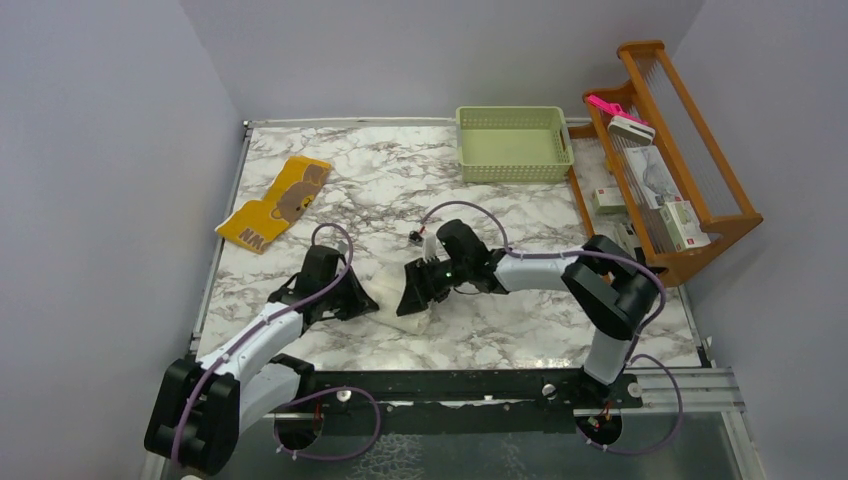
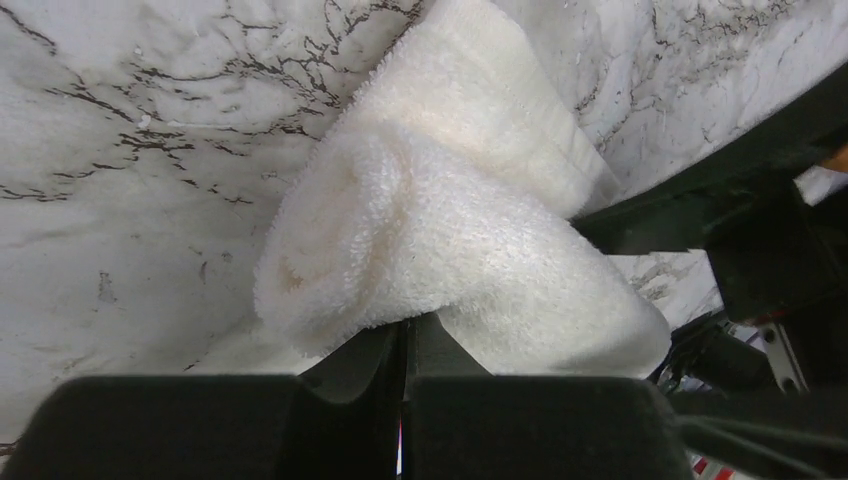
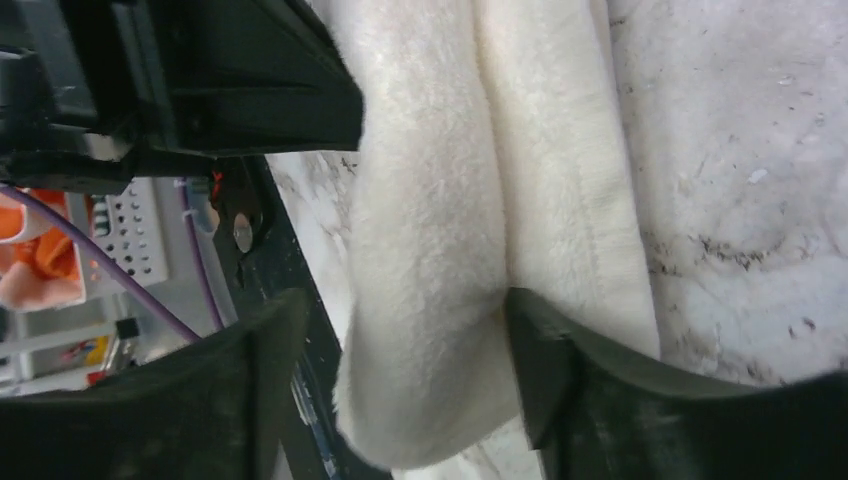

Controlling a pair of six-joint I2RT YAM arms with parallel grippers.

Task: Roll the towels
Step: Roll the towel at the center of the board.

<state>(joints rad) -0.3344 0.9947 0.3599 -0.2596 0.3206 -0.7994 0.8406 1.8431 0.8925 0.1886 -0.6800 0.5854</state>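
Two tools work here. The left tool point(image 2: 405, 350) is clenched, its tips pressed together under the near fold of the white towel point(image 2: 440, 230); whether any cloth is caught between them I cannot tell. The right tool point(image 3: 400, 330) is released, with its fingers apart on either side of the same towel and one finger touching the cloth. There are two towels. The white one lies near the middle of the counter point(image 1: 520, 325) between the two tools. It is thick, fleecy and cream, bunched into a loose roll with a flat hemmed strip running out from it. The yellow towel point(image 1: 275, 205) lies flat at about 10 o'clock from the tools, well apart from them, against the counter's left edge. It is mustard with a brown bear and dark letters. One pale green basket point(image 1: 513, 168) sits at 1 o'clock by the far edge. One wooden rack point(image 1: 742, 215) holding boxes runs along the right edge, from 2 to 3 o'clock. Bare marble lies open toward 12 o'clock, between the white towel and the basket, and also at 4 o'clock.
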